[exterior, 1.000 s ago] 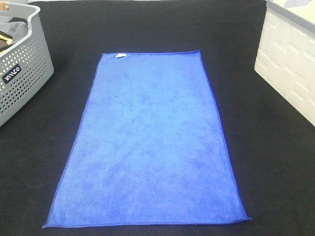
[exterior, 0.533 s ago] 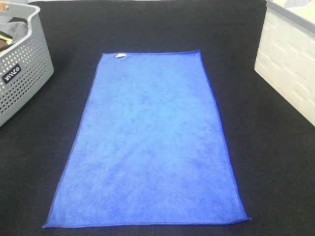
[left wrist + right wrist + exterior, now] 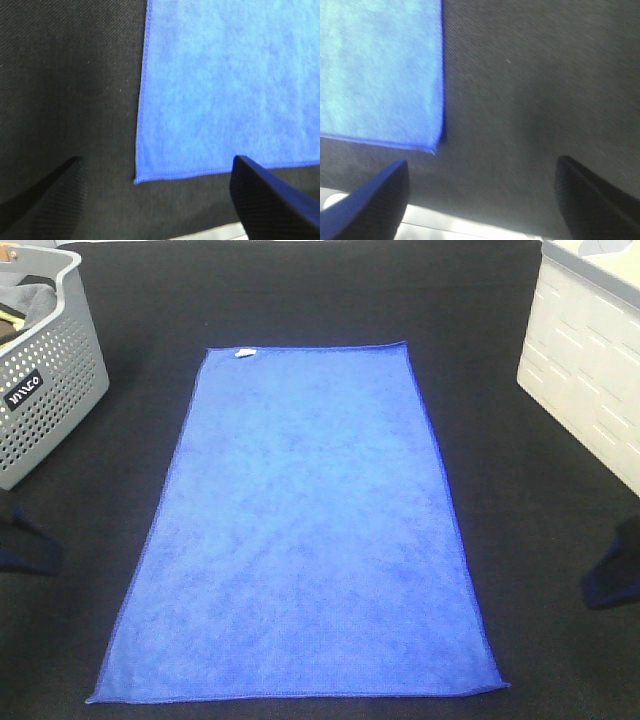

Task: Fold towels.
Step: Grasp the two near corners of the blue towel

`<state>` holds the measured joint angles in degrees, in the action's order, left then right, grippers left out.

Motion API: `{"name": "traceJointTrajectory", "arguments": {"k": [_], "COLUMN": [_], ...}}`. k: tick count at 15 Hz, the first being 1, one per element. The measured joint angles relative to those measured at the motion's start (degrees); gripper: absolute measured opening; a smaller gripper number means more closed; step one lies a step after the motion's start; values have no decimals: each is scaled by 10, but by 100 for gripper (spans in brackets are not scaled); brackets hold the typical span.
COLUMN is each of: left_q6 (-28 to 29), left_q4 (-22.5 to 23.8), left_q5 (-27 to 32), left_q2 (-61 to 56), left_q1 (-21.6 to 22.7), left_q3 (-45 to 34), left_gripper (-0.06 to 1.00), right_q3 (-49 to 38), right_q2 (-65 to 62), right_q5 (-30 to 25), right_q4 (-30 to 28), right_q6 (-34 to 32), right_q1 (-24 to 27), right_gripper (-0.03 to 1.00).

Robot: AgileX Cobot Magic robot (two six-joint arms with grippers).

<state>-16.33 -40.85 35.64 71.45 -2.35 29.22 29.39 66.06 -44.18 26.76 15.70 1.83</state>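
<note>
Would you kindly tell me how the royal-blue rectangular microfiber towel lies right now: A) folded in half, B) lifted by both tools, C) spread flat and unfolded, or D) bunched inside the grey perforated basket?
C: the royal-blue rectangular microfiber towel lies flat on the black table surface with all four corners showing and no fold.
</note>
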Motion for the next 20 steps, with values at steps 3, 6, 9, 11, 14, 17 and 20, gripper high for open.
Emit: {"name": "traceJointTrajectory", "arguments": {"k": [3,6,9,11,14,17,20], "left_q6": [-74,-160,-231,-284,-373,-443,-476], "left_q4": [-65,-142,-207,-259,-339,-406,-463], "left_q5": [-33,-55,-62,-62,-64,-49,-48], "left_q2": [73,140,195,234,288,316,336], "left_q1": [0,0,0,0,0,-2,-52], "left_q3": [0,1,1,2,2,5,11], "left_gripper": [75,75,75,75,75,75,74], "right_q3": [0,1,1,1,1,2,8], "right_q2": [76,135,167,206,255,299,323], "right_q5": [60,111,131,136,153,207,218], "right_q4": [81,183,211,216,244,286,320], "right_q6": [96,172,201,209,247,261,262], "right_q1": [0,0,0,0,-38,-111,-115], "right_gripper": [76,76,76,76,76,76,74]}}
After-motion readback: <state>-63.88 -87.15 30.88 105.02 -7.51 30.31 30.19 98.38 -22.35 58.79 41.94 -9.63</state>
